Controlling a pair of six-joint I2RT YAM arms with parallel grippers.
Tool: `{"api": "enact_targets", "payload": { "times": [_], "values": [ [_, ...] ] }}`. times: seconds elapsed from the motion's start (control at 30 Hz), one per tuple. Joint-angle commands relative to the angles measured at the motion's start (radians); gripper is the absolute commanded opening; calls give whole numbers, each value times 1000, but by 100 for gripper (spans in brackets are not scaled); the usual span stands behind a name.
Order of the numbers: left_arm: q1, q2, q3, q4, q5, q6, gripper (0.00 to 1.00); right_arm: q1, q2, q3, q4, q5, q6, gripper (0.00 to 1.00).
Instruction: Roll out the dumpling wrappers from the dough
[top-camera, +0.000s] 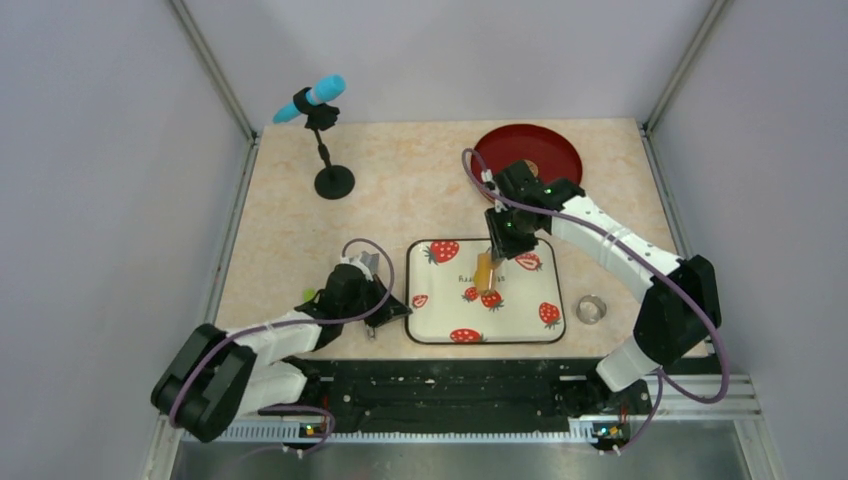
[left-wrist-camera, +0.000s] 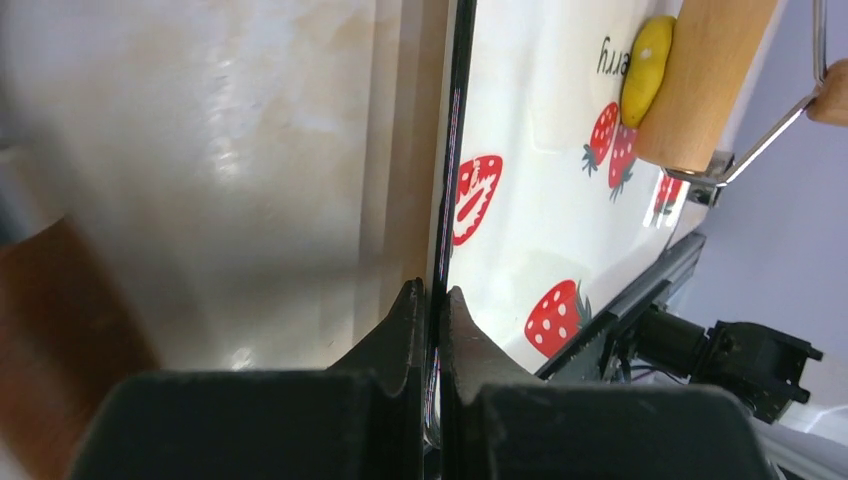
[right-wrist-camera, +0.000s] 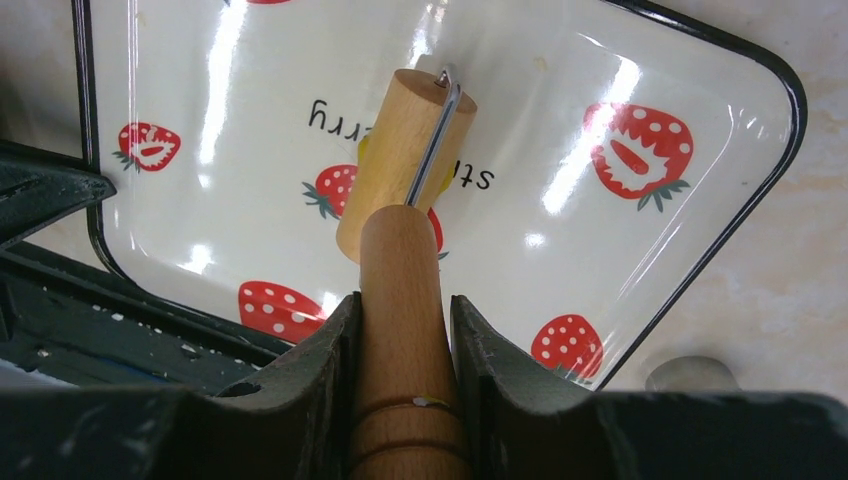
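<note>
R gripper (right-wrist-camera: 405, 310) is clamped on the handle of the wooden roller (right-wrist-camera: 400, 150); the jaws are narrow and the handle fills the gap. L gripper (left-wrist-camera: 432, 300) is pinched tight on the left rim of the strawberry tray (top-camera: 525, 295), which lies on the bench (top-camera: 420, 190).

The dough (left-wrist-camera: 645, 70) is a yellow lump mid-tray, touching the roller's barrel.

Key relation: the dough lies ahead of the R gripper, past the handle, on the barrel's left side. In top view the barrel's long axis runs approx up-down the frame. So we reckon the next stroke has to travel leftwards across the frame to ride over the lump. R arm is nearer and has the tool. L gripper is at the tray edge, well apart from the dough, so prob. just steadying.

Views:
- L wrist shows the lump clearly, upper right of frame, plump and not yet flat.
- R wrist shows only a thin yellow sliver beside the barrel.
- Top view barely shows the dough, but shows the metal ring (top-camera: 591, 308) on the bench right of the tray and alone shows the red plate (top-camera: 545, 150) at upper right.
</note>
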Motion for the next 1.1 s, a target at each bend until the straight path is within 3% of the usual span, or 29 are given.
{"api": "enact_targets", "payload": {
  "times": [0.0,0.1,0.4,0.7,1.07],
  "values": [
    [29,-192,-72,-216,-189,-45,0,32,112,-25,-105,303,-84,0],
    [33,-232,-93,-219,-206,-55,0,46,140,-36,-68,287,-92,0],
    [38,-130,-68,-201,-190,-41,0,83,186,-72,-53,344,-82,0],
    [54,-144,-89,-181,-181,-47,0,92,200,-150,-68,410,-60,0],
    [74,-146,-108,-155,-158,-48,0,101,246,-182,-45,377,-61,0]
  ]
}}
